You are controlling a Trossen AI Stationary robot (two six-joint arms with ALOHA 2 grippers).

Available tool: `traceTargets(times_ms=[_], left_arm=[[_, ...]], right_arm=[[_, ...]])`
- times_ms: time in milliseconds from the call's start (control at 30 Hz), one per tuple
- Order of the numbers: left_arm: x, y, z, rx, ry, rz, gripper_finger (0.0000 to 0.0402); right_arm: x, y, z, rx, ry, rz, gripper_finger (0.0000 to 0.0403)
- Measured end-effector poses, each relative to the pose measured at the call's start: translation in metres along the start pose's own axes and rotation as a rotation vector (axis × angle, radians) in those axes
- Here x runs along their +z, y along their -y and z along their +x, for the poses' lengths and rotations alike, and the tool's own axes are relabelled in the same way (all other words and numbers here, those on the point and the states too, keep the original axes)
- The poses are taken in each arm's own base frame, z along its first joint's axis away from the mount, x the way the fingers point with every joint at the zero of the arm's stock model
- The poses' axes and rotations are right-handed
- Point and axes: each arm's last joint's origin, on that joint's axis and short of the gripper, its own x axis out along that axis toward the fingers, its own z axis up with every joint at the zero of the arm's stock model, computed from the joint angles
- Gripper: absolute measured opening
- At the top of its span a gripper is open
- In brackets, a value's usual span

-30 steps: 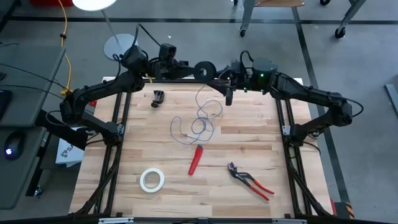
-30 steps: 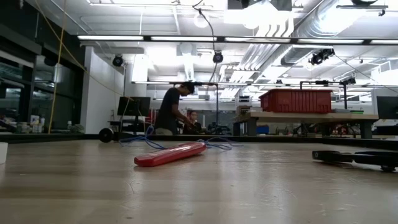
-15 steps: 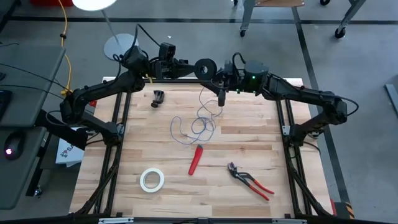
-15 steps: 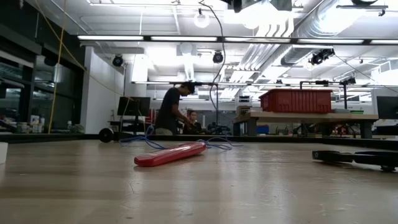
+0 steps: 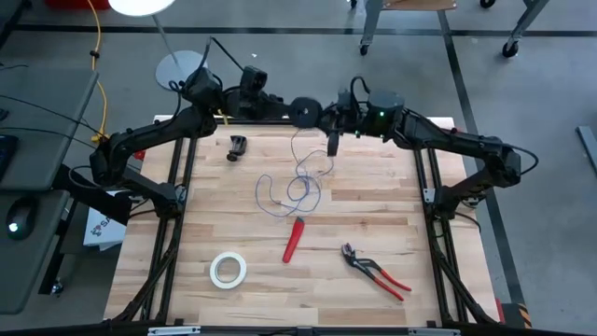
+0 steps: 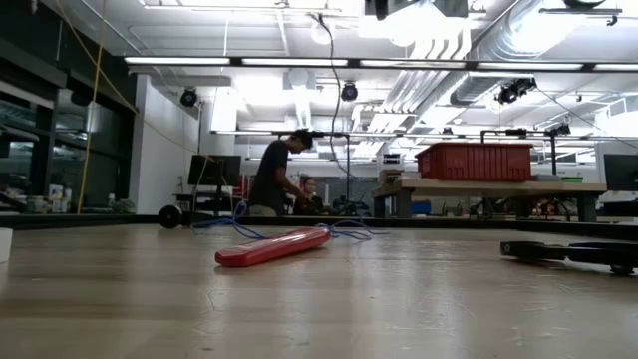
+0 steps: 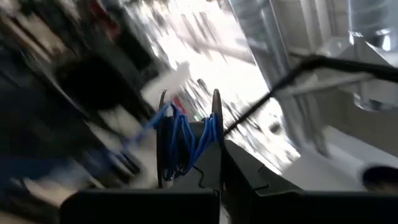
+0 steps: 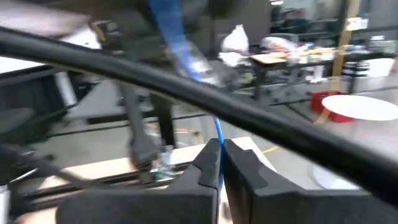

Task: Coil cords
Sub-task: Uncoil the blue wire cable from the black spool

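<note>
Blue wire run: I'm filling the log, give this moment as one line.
left gripper: shut on spool | right gripper: shut on blue wire | loose loops on table

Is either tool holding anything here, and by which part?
Left tool grips the black spool at its rim; right tool pinches the blue wire along its raised strand.

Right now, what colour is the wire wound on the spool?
Blue; the wire on the spool shows best in the left wrist view.

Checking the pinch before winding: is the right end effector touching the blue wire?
Touching. The right wrist view shows the right end effector shut, its fingers pressed together on the blue wire, which rises from between them.
</note>
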Motion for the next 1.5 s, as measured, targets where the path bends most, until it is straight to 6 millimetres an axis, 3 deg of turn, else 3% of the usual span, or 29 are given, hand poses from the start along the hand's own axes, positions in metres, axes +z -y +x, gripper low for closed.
traceTargets(times_ms=[167, 333, 467, 633, 733, 900, 1100, 1200, 1333, 1500], left_arm=[[-0.012, 0.003, 0.004, -0.015, -0.148, -0.082, 0.0], [-0.019, 0.004, -0.015, 0.17, -0.204, -0.035, 0.0], [-0.01, 0.004, -0.038, 0.363, -0.1, 0.09, 0.0], [0.017, 0.014, -0.05, 0.381, 0.142, 0.279, 0.0], [0.029, 0.021, -0.05, 0.319, 0.28, 0.332, 0.0], [0.032, 0.029, -0.041, 0.133, 0.344, 0.21, 0.0], [0.015, 0.042, -0.024, -0.025, 0.217, 0.051, 0.0], [0.004, 0.042, -0.017, -0.052, 0.076, -0.038, 0.0], [-0.013, 0.04, -0.017, 0.072, -0.049, -0.118, 0.0], [-0.026, 0.029, -0.046, 0.393, -0.126, -0.091, 0.0]], right_arm=[[0.014, 0.02, -0.007, -0.065, 0.037, -0.011, 0.0001], [0.04, 0.026, -0.03, -0.092, 0.005, -0.068, 0.0001], [0.049, 0.022, -0.046, -0.067, -0.101, -0.064, 0.0001], [0.048, 0.004, -0.047, 0.065, -0.159, -0.022, 0.0], [0.038, -0.005, -0.04, 0.099, -0.188, -0.01, 0.0], [0.023, -0.009, -0.011, 0.096, -0.168, -0.017, 0.0], [0.005, 0.012, 0.031, 0.022, -0.1, -0.027, 0.0], [0.004, 0.032, 0.037, -0.029, -0.051, -0.028, 0.0], [0.014, 0.057, 0.024, -0.097, -0.014, -0.007, 0.0], [0.04, 0.065, -0.021, -0.156, -0.007, -0.026, 0.0]])
